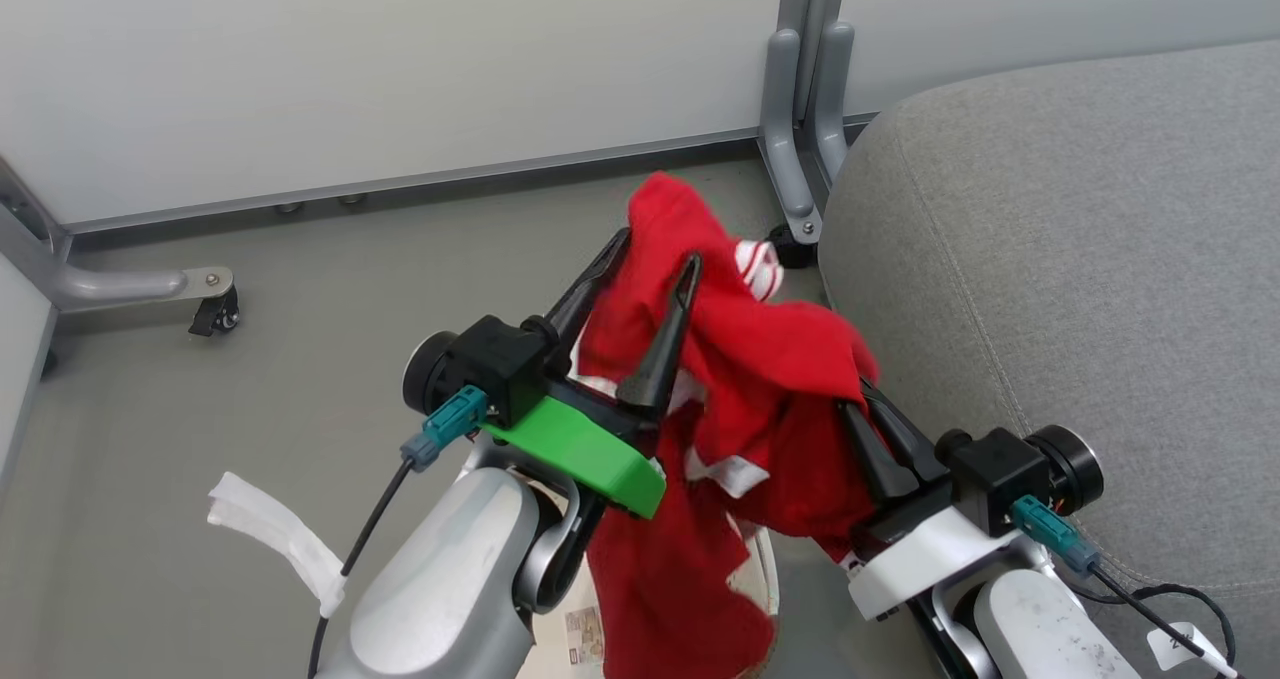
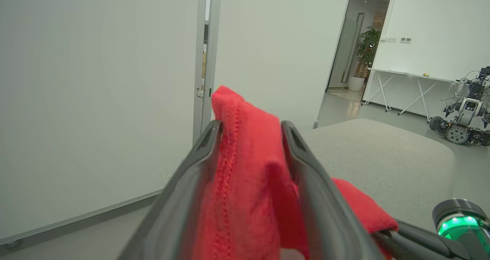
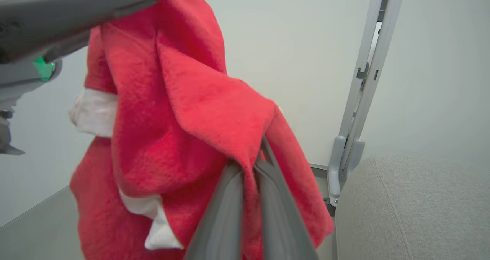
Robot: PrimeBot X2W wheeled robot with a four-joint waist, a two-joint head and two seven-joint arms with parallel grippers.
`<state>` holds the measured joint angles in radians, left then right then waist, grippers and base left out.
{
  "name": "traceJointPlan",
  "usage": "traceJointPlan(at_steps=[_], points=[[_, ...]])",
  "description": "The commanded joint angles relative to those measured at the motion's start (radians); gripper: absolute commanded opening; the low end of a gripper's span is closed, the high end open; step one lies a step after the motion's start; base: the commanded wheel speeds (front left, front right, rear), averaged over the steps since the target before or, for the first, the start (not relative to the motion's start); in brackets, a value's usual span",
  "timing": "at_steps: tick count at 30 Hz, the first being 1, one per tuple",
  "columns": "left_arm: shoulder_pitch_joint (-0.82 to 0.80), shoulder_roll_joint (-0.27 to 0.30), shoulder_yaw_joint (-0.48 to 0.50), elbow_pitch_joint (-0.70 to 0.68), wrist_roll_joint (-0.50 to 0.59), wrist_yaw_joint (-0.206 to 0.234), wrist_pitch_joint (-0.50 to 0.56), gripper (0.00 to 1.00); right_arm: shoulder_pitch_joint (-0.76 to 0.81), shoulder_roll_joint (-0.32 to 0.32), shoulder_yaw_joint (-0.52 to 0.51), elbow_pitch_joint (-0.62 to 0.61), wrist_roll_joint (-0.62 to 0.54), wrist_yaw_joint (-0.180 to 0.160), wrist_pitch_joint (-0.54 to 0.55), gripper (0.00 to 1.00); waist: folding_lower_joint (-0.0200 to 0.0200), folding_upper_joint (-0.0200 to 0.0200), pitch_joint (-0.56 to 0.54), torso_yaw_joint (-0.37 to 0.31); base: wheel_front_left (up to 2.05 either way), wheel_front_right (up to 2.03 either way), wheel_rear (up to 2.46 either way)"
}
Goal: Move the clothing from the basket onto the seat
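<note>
Only the right gripper [image 1: 868, 414] pinches the red clothing [image 1: 770, 359], which I hold aloft beside the seat [image 1: 1080, 259]; as far as I can see, nothing lies there yet.

Releasing clothing [image 1: 770, 359] from left gripper [image 1: 658, 251], raised, jaws spread wide. Pinching same with right gripper [image 1: 862, 407], lower, jaws nearly closed.

Clothing [image 1: 760, 359] hoisted up right by the seat [image 1: 1080, 259]
Red bundle with white striped trim, all bunched, hanging down in loose folds; top fold loose in the open left gripper [image 1: 658, 247]; right side pinched in the right gripper [image 1: 862, 399]; seat's a big grey woven cushion with a rounded edge, just to its right
</note>
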<state>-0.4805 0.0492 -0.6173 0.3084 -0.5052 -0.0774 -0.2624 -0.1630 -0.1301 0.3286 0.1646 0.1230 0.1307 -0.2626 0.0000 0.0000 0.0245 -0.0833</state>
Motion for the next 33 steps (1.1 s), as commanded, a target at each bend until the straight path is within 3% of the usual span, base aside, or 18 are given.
traceJointPlan(at_steps=[1,25,33], points=[[0.019,0.002,0.004,0.004,0.005,0.004,-0.003,1.00,0.010,0.003,-0.003,-0.008,0.006,0.000,-0.003,0.00,0.0000,0.0000,0.000,0.001,0.00,0.00,0.00],[0.043,0.002,0.008,0.028,0.038,-0.002,-0.002,1.00,0.017,0.000,-0.024,-0.036,-0.001,0.000,-0.003,0.00,0.0000,0.0000,-0.009,-0.005,0.00,0.00,0.00],[0.071,0.003,0.025,0.059,0.079,0.000,-0.001,1.00,0.030,0.003,-0.042,-0.057,0.005,0.000,-0.003,0.00,0.0000,0.0000,-0.007,-0.056,0.00,0.00,0.00]])
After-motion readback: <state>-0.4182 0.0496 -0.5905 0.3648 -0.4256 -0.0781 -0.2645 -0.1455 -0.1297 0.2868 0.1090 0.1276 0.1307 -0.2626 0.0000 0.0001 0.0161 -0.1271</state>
